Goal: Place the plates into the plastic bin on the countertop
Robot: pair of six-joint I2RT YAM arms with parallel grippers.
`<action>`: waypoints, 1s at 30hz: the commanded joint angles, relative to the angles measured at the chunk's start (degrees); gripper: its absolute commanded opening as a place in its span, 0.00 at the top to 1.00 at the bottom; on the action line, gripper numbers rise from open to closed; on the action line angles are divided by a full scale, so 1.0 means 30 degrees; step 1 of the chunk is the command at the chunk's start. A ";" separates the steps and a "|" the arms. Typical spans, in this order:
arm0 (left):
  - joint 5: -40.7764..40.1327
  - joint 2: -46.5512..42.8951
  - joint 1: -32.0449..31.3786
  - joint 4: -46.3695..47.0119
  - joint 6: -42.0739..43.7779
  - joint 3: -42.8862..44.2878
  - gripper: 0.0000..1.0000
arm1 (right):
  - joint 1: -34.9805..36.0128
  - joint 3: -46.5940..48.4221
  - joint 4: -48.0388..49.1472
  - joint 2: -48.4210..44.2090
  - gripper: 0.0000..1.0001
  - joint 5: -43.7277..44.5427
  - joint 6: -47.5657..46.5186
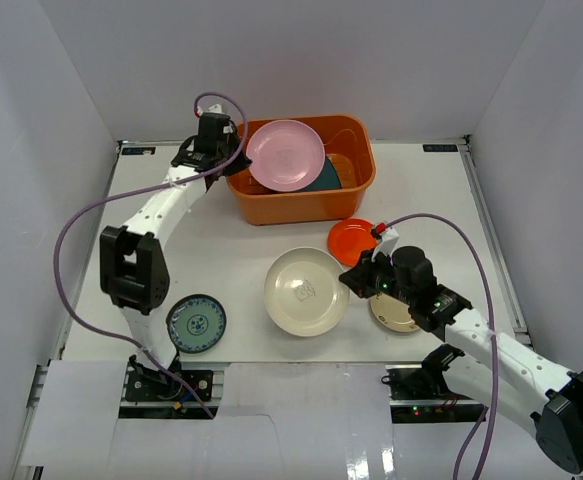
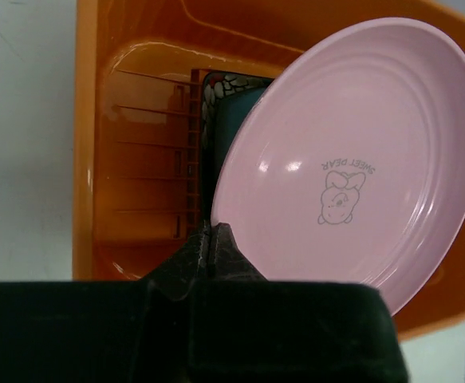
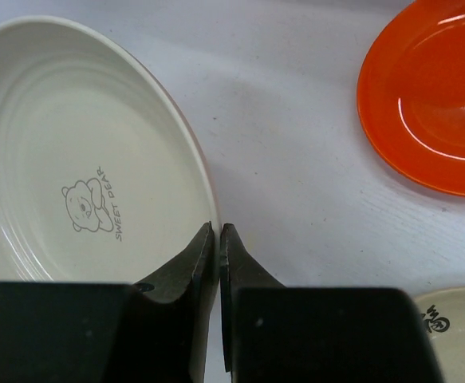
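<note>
1. Plastic bin [image 1: 356,185]: sits at the middle of the far edge of the tabletop [image 1: 221,250].
2. Left pincer [image 2: 214,236]: reaches over the bin's left rim. Its jaws are clamped together on the left rim of the pink plate [image 2: 352,152].
3. Pink plate: held tilted above the bin's left half, clear of the slotted floor, with its printed face toward the wrist camera.
4. Dark teal plate [image 2: 230,120]: lies inside the bin, behind and below the pink plate and partly hidden by it.
5. Right pincer [image 3: 218,239]: positioned at the right rim of the cream plate [image 3: 80,152]. Its jaws are pinched on that rim with only a thin slit between them.
6. Cream plate: is held above the tabletop at the centre, nearer the near edge than the far edge.
7. Red plate [image 1: 351,240]: lies on the tabletop between the bin and the right pincer, just apart from the cream plate.
8. Beige plate [image 1: 391,315]: lies toward the near edge, right of the cream plate, largely covered by the right arm.
9. Blue-green patterned plate [image 1: 196,323]: lies toward the near-left corner, beside the left arm's base.
</note>
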 commanded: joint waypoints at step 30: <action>0.1347 -1.6691 -0.0181 -0.1588 0.1387 -1.5308 0.24 | -0.4595 2.5410 -0.2634 2.0633 0.92 0.3096 -0.1345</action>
